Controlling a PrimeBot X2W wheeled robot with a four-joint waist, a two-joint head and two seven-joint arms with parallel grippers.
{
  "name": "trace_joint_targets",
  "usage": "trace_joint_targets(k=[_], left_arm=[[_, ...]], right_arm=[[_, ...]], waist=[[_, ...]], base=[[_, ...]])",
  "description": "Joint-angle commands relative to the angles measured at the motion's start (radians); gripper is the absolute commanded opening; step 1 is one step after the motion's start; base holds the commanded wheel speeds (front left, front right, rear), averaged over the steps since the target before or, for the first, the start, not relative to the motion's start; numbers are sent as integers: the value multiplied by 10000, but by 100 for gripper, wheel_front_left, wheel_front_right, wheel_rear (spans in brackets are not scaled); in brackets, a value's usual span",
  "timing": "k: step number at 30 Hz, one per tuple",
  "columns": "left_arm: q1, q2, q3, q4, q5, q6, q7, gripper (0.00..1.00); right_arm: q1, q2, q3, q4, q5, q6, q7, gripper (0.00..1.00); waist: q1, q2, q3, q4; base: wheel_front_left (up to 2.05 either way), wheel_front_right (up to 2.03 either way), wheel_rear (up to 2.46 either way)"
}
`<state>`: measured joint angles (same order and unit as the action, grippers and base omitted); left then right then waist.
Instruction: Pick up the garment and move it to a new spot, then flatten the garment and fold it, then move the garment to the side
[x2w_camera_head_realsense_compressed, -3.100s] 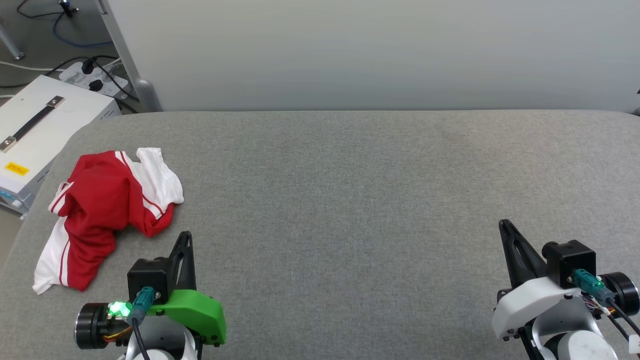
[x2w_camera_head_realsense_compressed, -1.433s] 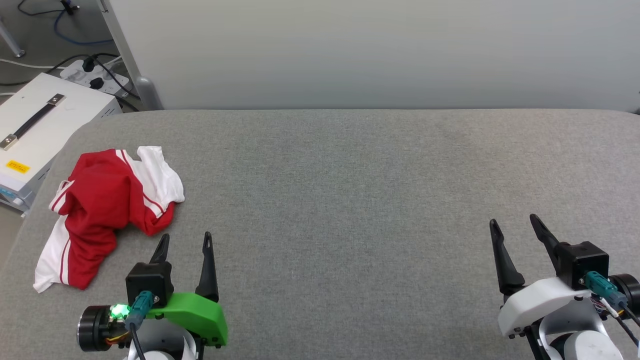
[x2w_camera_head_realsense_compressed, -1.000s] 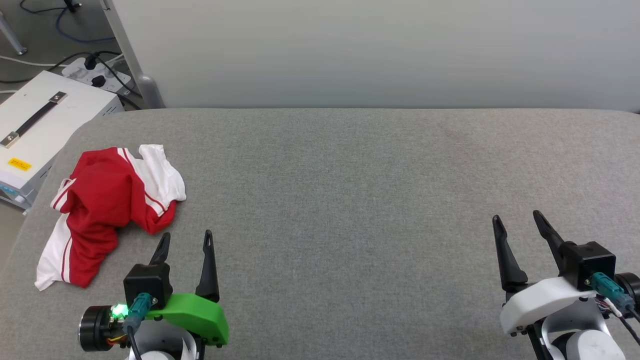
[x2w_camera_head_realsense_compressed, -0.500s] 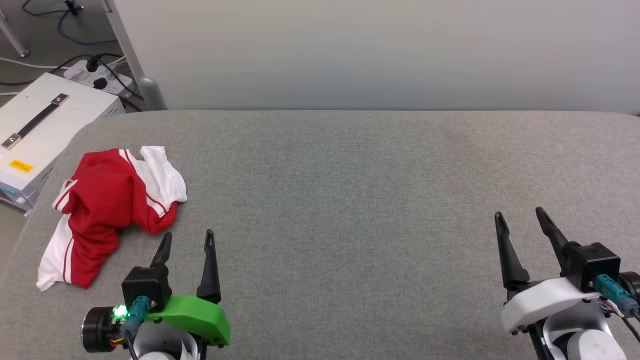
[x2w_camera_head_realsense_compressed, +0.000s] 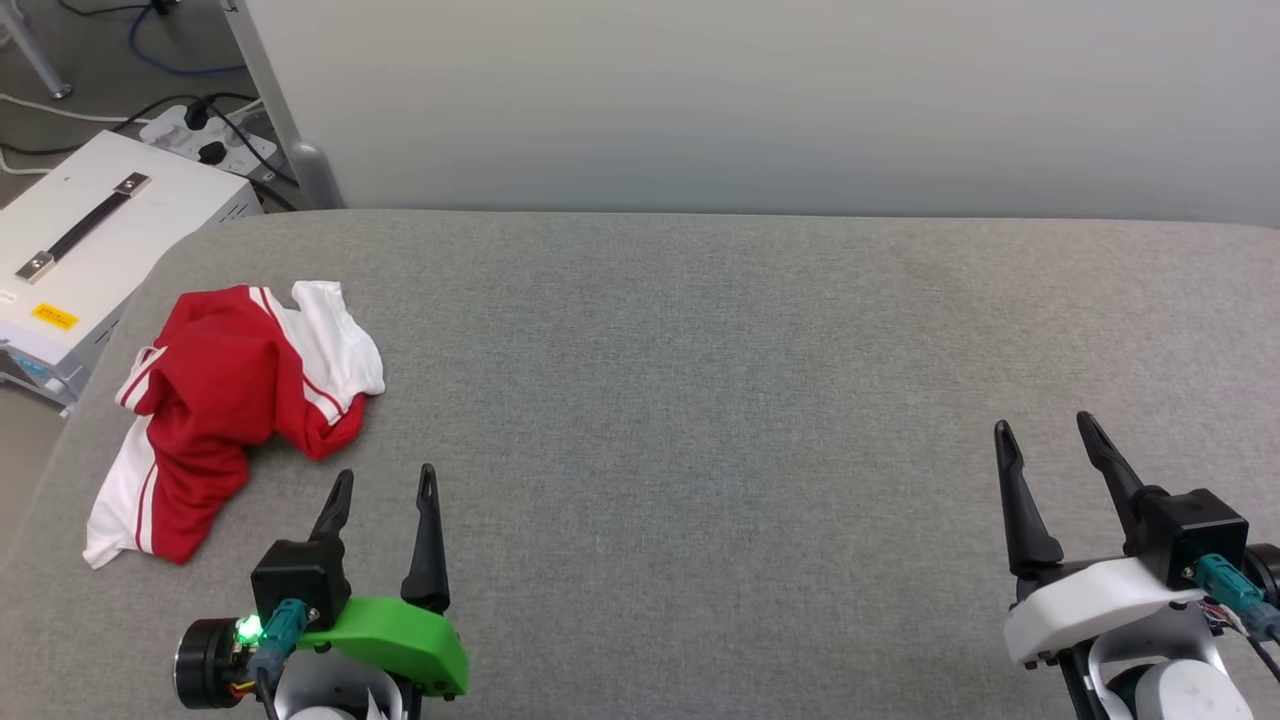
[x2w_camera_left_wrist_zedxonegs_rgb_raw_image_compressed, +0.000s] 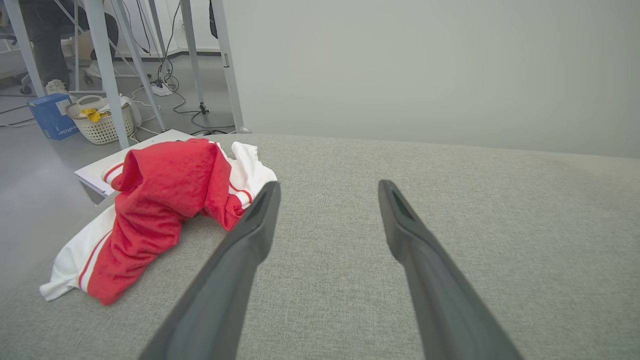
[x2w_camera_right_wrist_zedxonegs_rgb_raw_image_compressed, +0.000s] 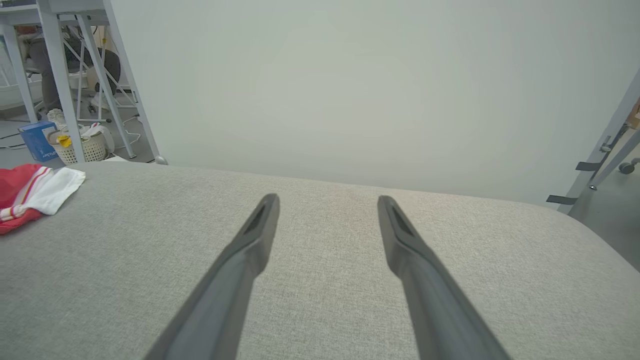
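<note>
The garment (x2w_camera_head_realsense_compressed: 225, 400) lies crumpled in a heap near the left edge of the grey padded table (x2w_camera_head_realsense_compressed: 700, 380), red with white sleeves and striped trim. In the left wrist view the garment (x2w_camera_left_wrist_zedxonegs_rgb_raw_image_compressed: 155, 200) sits just left of my fingers. My left gripper (x2w_camera_head_realsense_compressed: 385, 480) is open, a short way below and right of the heap, touching nothing. Low at the right, my right gripper (x2w_camera_head_realsense_compressed: 1045, 430) is open over bare cloth, far from the garment (x2w_camera_right_wrist_zedxonegs_rgb_raw_image_compressed: 30, 192), which shows at the left edge of the right wrist view.
A white case with a black handle (x2w_camera_head_realsense_compressed: 90, 230) stands beyond the table's left edge, with a power strip and cables (x2w_camera_head_realsense_compressed: 205, 140) behind it. A pale wall panel (x2w_camera_head_realsense_compressed: 760, 100) backs the table. A basket (x2w_camera_left_wrist_zedxonegs_rgb_raw_image_compressed: 102, 122) and metal legs stand on the floor at left.
The head camera has shifted a little, so the whole scene sits slightly to the right. Earlier both grippers went from closed to open. The garment lies as before.
</note>
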<state>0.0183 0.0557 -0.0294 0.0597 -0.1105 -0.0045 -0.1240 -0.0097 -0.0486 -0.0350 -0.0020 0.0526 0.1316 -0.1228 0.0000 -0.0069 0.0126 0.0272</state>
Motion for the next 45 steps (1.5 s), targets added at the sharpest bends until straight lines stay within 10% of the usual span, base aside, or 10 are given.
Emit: trace_joint_targets(k=[1, 45], left_arm=[[-191, -28, -31, 57, -123, 19, -102, 100], [-433, -47, -353, 271, -964, 168, -1011, 100]], right_arm=[[93, -10, 0, 7, 48, -5, -132, 100], [-74, -14, 831, 277, 73, -8, -1027, 100]], waist=[[0, 21, 8, 70], [0, 55, 399, 3974]], base=[[0, 0, 0], [0, 0, 0]])
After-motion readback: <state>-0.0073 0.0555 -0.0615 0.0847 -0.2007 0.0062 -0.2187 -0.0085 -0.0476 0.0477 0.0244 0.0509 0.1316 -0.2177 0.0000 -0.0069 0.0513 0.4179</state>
